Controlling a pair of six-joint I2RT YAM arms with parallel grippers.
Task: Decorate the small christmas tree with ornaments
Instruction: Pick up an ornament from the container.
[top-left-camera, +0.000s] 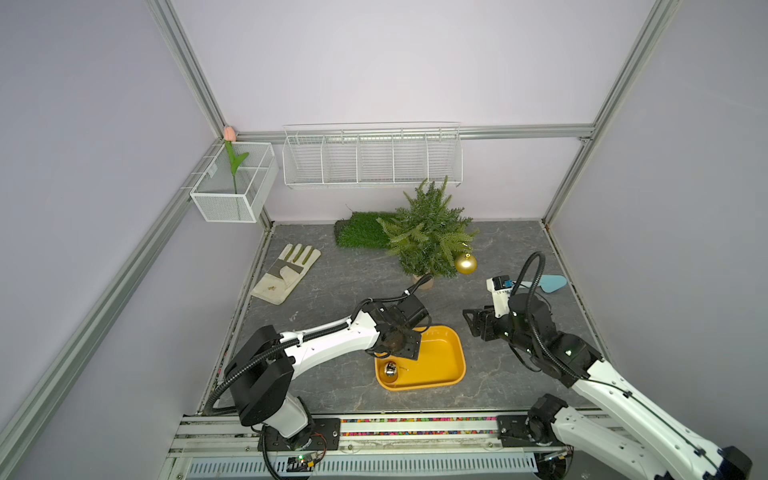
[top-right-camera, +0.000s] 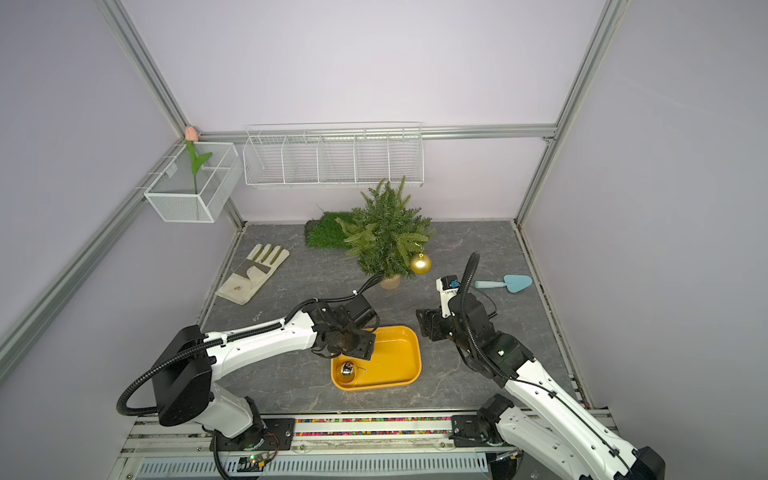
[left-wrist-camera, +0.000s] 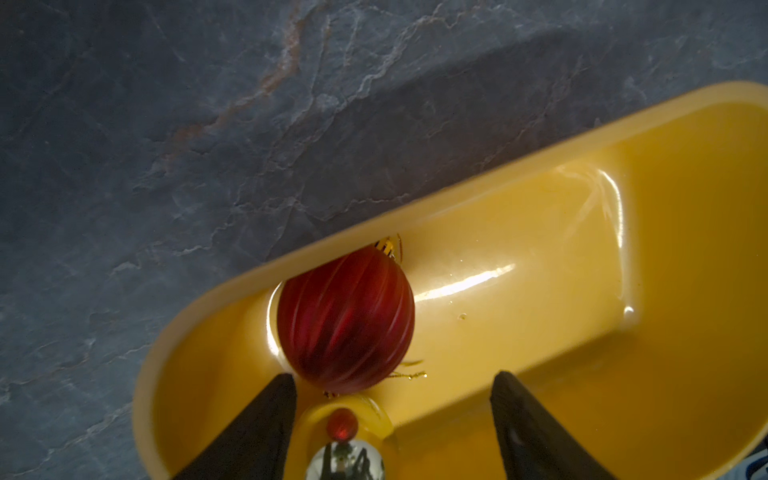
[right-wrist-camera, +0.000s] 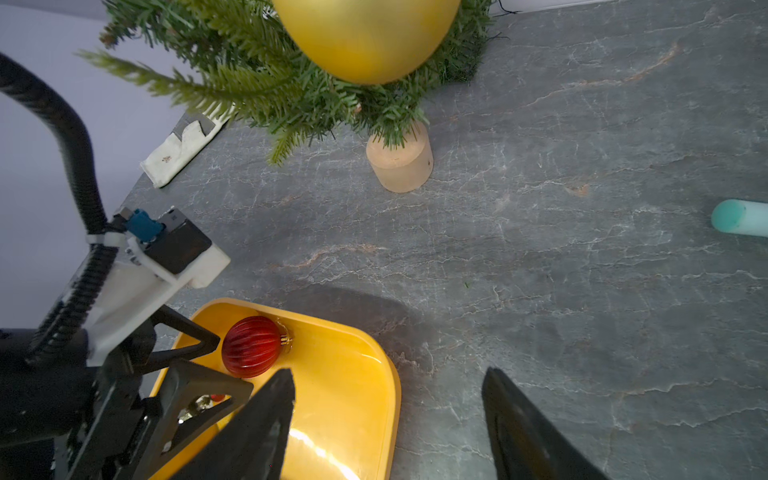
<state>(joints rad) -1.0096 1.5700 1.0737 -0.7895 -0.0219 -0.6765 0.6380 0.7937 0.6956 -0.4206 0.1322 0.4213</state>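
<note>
At the front of the grey tabletop (top-left-camera: 324, 282), nearest the arm bases, a yellow tray (top-left-camera: 438, 359) holds two ornaments. The silver bauble (top-left-camera: 390, 371) sits in its near corner on the left arm's side. The ribbed red bauble (left-wrist-camera: 345, 320) lies against the tray wall further in, hidden under the arm in both top views.

The left gripper (left-wrist-camera: 393, 375) hangs over that end of the tray with its fingers spread wide. The red bauble is just ahead of the tips and not gripped.

The right gripper (right-wrist-camera: 388, 370) hovers just beside the tray's other side, its fingers also spread with nothing between them.

Farther back stands the small christmas tree (top-left-camera: 428, 237) in its beige pot (right-wrist-camera: 401, 162). The gold bauble (top-left-camera: 466, 263) hangs from a low branch on the right arm's side.

A work glove (top-left-camera: 286, 272) lies out to the left, and a blue trowel (top-right-camera: 509, 283) to the right. A roll of green turf (top-left-camera: 357, 232) lies behind the tree, against the back wall.
</note>
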